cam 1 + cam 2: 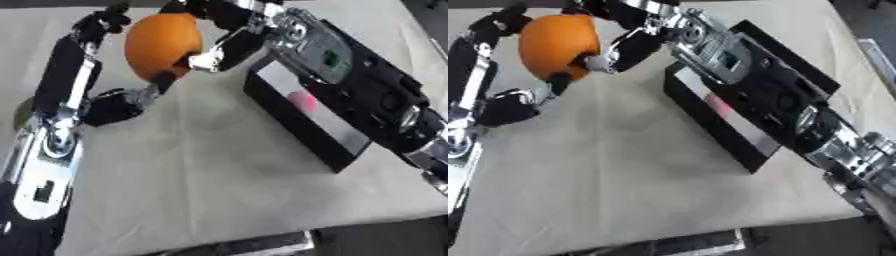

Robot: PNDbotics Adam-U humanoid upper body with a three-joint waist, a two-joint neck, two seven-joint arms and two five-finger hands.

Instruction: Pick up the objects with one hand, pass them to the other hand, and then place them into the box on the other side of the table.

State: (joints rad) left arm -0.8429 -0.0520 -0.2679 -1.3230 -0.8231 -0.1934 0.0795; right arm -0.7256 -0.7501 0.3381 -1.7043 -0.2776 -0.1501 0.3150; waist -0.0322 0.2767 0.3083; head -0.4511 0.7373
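An orange (157, 42) hangs above the far left of the table, held by my right hand as my left hand lets go. My left hand (72, 70) comes up from the left, with fingers open beside the orange's top left and its thumb (160, 80) under the fruit. My right hand (234, 45) reaches in from the right over the box, its thumb pressed on the orange's right side and its fingers curled behind the top. The black box (289, 120) with a pale floor lies at the right, partly hidden by my right forearm. A pink thing (303, 100) lies inside it.
The grey tablecloth (201, 180) spreads below the hands to the front edge (262, 235), with dark floor beyond. My right forearm (798, 115) crosses above the box.
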